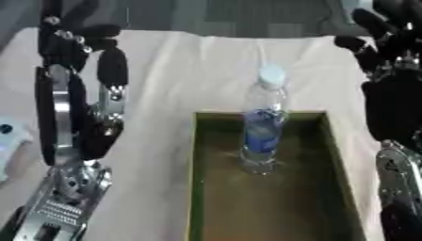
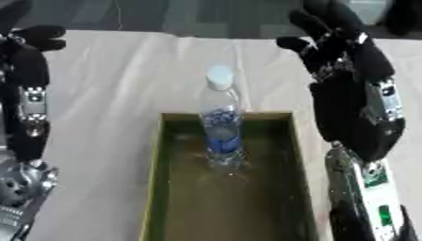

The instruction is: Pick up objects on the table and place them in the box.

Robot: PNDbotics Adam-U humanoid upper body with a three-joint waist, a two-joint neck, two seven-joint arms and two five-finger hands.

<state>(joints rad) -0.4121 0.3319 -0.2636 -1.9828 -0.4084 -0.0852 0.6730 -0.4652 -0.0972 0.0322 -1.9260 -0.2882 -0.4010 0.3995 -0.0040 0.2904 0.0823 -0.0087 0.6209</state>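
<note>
A clear plastic bottle (image 1: pixel 264 123) with a white cap (image 1: pixel 271 74) stands upright inside the box (image 1: pixel 334 155), toward its far end, its base on the box floor. A blue label (image 2: pixel 223 133) wraps the bottle's middle; its writing cannot be read. The box is a shallow open rectangle with olive-green walls and a brownish floor, and it lies on the table (image 1: pixel 181 75), which is covered with a pale cloth.

Left hand (image 1: pixel 78 94): raised at the left side of the box, well apart from the bottle, fingers (image 1: pixel 112 66) bent toward the thumb and released, holding nothing. The silver wrist and forearm run down to the lower left corner.

Right hand (image 2: pixel 350 89): raised at the right side of the box, fingers (image 2: pixel 317 28) spread and relaxed, touching neither bottle nor box.

The left eye view alone shows a pale object (image 1: pixel 10 141) at the left edge of the table, too cut off to identify. The right eye view alone shows the right hand whole, together with a green mark (image 2: pixel 385 215) on its forearm, while cutting off most of the left hand.
</note>
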